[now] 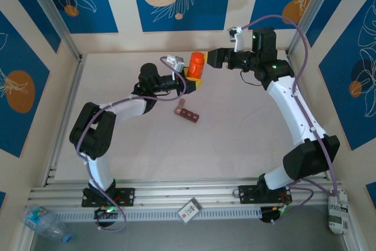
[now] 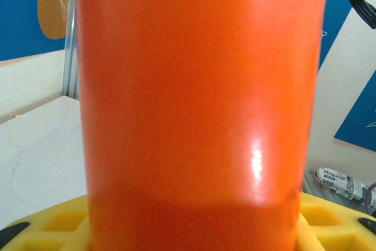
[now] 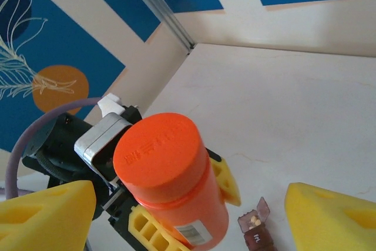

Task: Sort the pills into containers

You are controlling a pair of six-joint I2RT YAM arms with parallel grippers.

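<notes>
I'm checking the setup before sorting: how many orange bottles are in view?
1. The orange bottle is upright toward the back middle of the table, gripped low by the left gripper, with the right gripper open beside it.

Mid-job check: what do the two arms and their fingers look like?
The left arm and right arm match: white links, black joints, a lilac cable looping alongside each. The right arm's fingers are chunky yellow wedges with moulded recesses; green lights glow on the right arm.
</notes>
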